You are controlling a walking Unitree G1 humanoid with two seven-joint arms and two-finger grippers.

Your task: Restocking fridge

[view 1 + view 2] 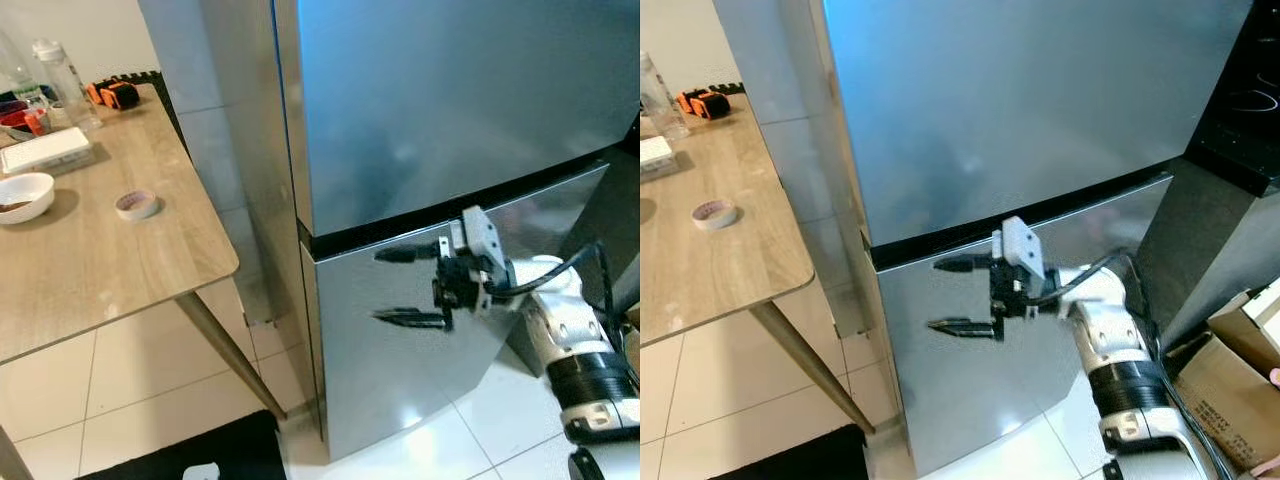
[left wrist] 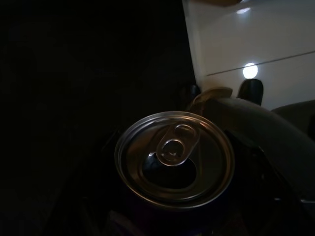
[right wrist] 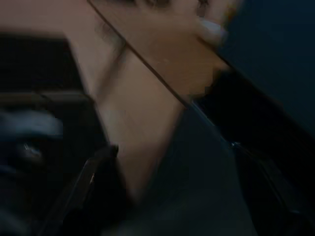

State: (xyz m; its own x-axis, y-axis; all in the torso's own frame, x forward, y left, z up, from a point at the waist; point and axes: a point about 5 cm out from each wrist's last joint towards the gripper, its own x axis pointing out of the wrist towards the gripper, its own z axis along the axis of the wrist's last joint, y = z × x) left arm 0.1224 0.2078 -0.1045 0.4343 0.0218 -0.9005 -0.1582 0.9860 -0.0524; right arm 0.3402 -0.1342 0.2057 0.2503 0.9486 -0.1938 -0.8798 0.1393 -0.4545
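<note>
Right gripper, fingers spread apart, reaches toward the closed silver fridge, just below the dark seam between its doors. Left gripper's fingers can't be made out (too dark); a can sits before its camera.

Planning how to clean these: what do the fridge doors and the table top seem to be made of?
Fridge doors: apparently brushed stainless steel or a steel-look finish; silvery, with soft blurred reflections, including the right end effector. Table top: wood or wood-look laminate; pale brown grain lines, matte surface, thin rounded edge.
</note>
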